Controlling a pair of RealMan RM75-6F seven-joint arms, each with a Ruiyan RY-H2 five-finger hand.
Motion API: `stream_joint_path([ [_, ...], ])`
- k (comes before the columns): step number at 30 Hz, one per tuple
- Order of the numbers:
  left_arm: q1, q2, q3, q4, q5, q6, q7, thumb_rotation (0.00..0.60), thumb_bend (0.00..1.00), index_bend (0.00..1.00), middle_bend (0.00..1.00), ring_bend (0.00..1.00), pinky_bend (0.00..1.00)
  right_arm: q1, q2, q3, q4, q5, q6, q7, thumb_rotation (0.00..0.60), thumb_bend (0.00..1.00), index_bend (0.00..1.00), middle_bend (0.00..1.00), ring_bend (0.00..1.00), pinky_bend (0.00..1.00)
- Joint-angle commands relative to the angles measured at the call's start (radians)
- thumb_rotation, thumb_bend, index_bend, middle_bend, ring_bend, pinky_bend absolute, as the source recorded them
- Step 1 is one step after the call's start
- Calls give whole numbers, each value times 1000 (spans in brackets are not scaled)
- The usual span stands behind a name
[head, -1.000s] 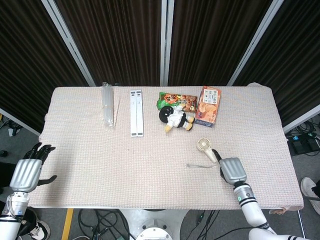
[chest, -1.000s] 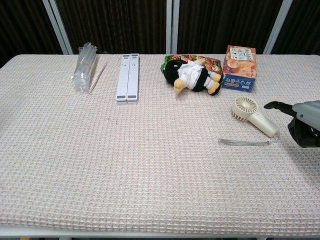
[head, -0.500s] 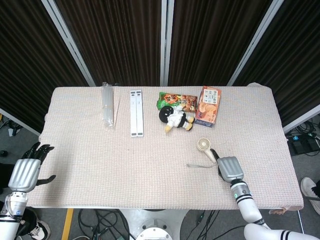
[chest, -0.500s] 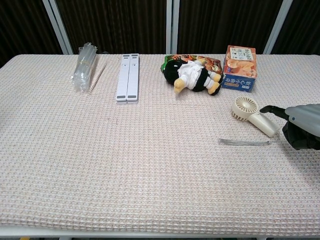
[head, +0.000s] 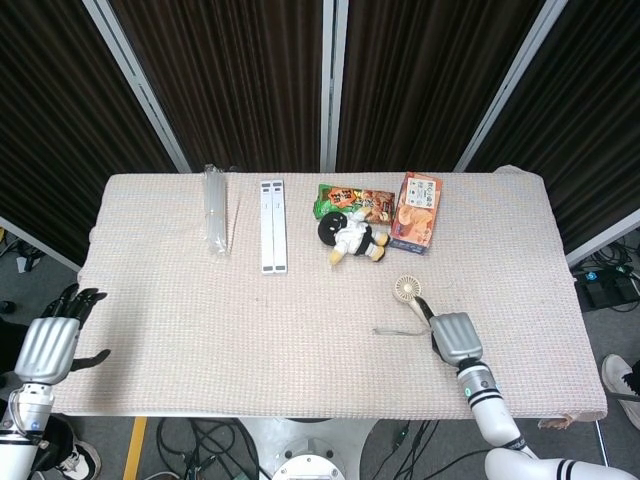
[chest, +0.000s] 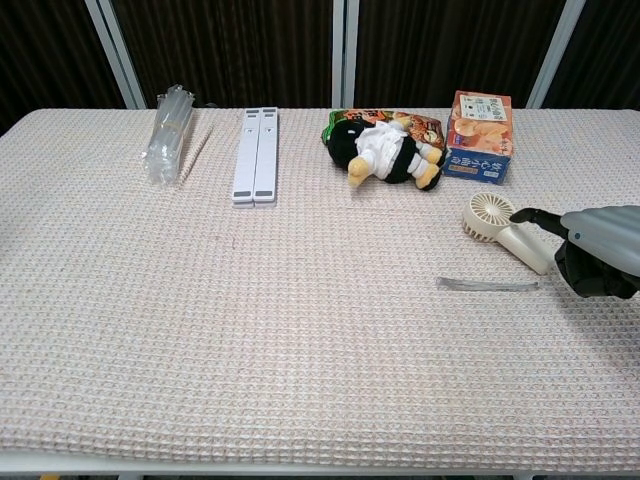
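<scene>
Head view first: right hand (head: 455, 337) lies low over the worktop (head: 180, 330) at the handle end of a small cream handheld fan (head: 410, 296), one dark fingertip reaching onto the handle while nothing is gripped; how far the other fingers are curled cannot be told from above. Just left of that hand lies a thin grey strip (head: 397, 331). Left hand (head: 52, 345) hangs off the near left edge, fingers spread, holding nothing. Along the far side sit a clear plastic bundle (head: 214, 222), a white folding bar (head: 273, 225), a plush doll (head: 352, 238) lying on a green snack bag (head: 350, 200), and an orange box (head: 415, 212). Chest view: the fan (chest: 505, 230) lies flat, round head toward the back, handle angled toward the right hand (chest: 598, 263). It looks light and rigid, with a smooth plastic shell that may slip and a thin grille that seems fragile, so the handle is the sounder place to grasp. Woven beige cloth covers the worktop (chest: 200, 330) and should damp sliding; dark curtains with pale posts close the room behind
</scene>
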Motion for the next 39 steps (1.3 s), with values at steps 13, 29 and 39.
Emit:
stream_joint_path([
  [13,0,-1,1,3,-4,-6,0,600,85,176,155,53,231,3,-6,-15,13,7,12,14,600,1000,0,727,687,722],
  [29,1,-2,2,4,-4,-5,-1,600,85,176,155,52,231,11,-10,-29,12,38,8,0,600,1000,0,726,688,722],
  [39,2,-2,3,4,-2,-4,-3,600,85,176,156,52,231,19,-16,-23,28,107,-49,39,600,1000,0,727,688,722],
])
